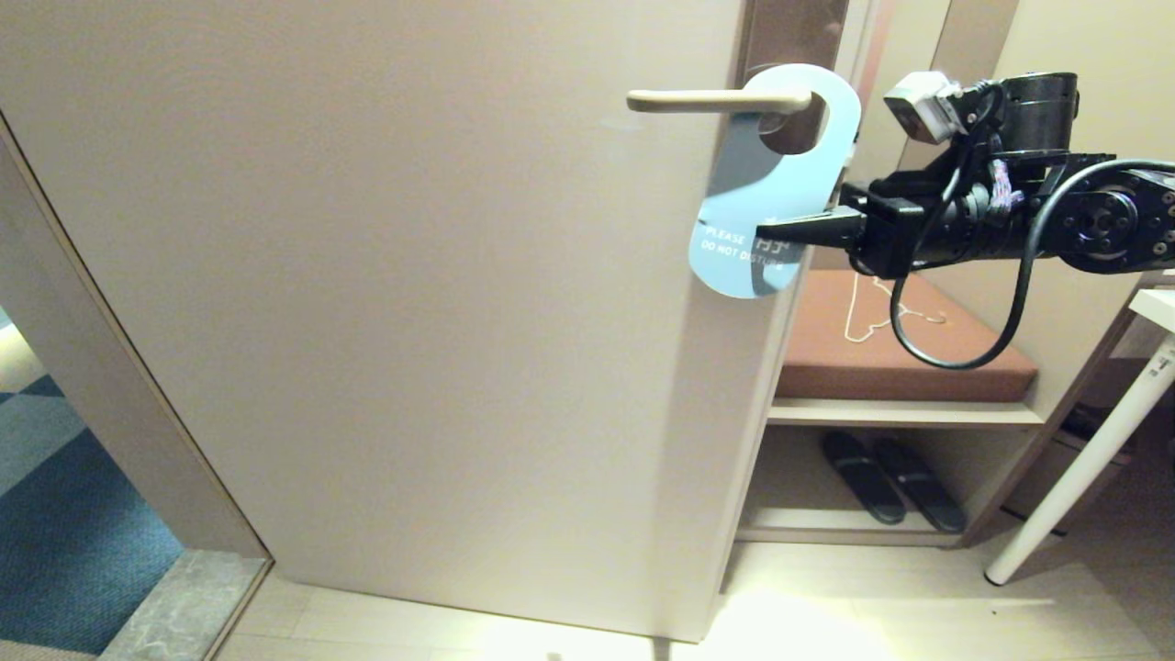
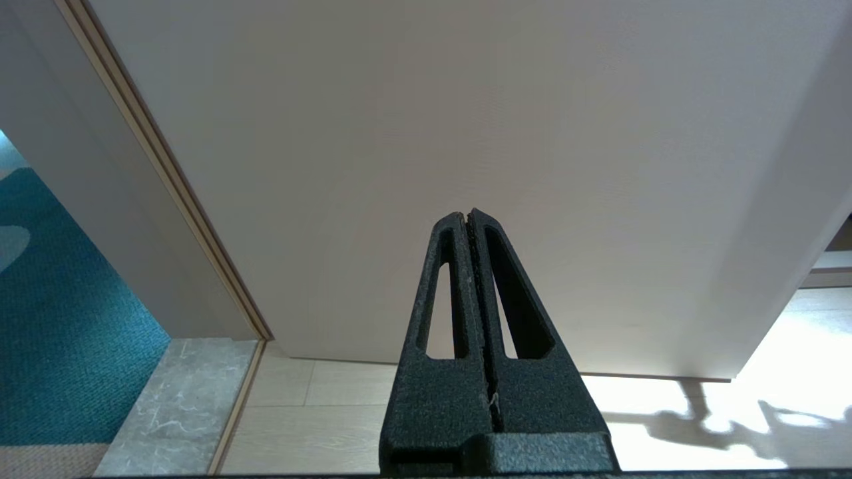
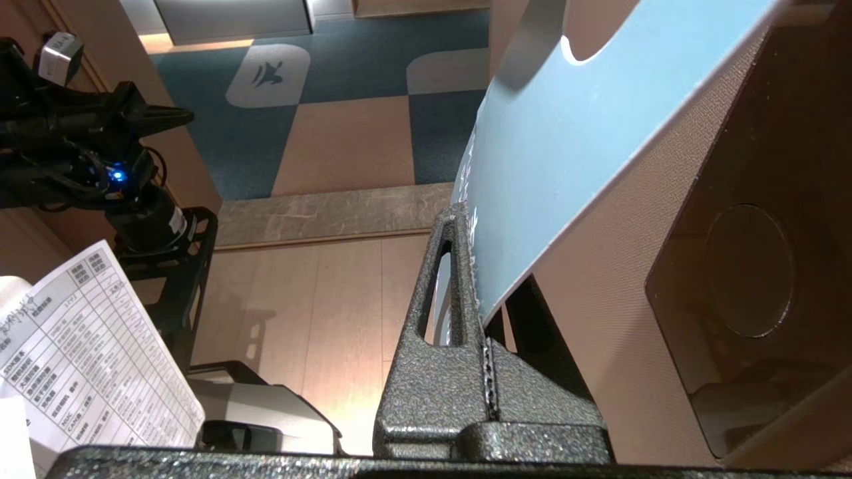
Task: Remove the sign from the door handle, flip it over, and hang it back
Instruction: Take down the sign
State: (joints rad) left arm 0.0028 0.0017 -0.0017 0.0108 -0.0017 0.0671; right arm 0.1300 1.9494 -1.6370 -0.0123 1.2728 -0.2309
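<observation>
The sign hangs by its oval hole on the beige door handle, high on the door's right edge. Its grey-blue "PLEASE DO NOT DISTURB" side faces me, and it is tilted with its lower end swung left. My right gripper reaches in from the right and is shut on the sign's lower part, over the lettering. In the right wrist view the blue card runs between the closed fingers of the right gripper. My left gripper is shut and empty, low down and facing the bottom of the door.
The beige door fills the middle. Right of it is a bench with a brown cushion, a white wire hanger on it, and dark slippers on the shelf below. A white table leg stands far right. Blue carpet lies beyond the doorway at left.
</observation>
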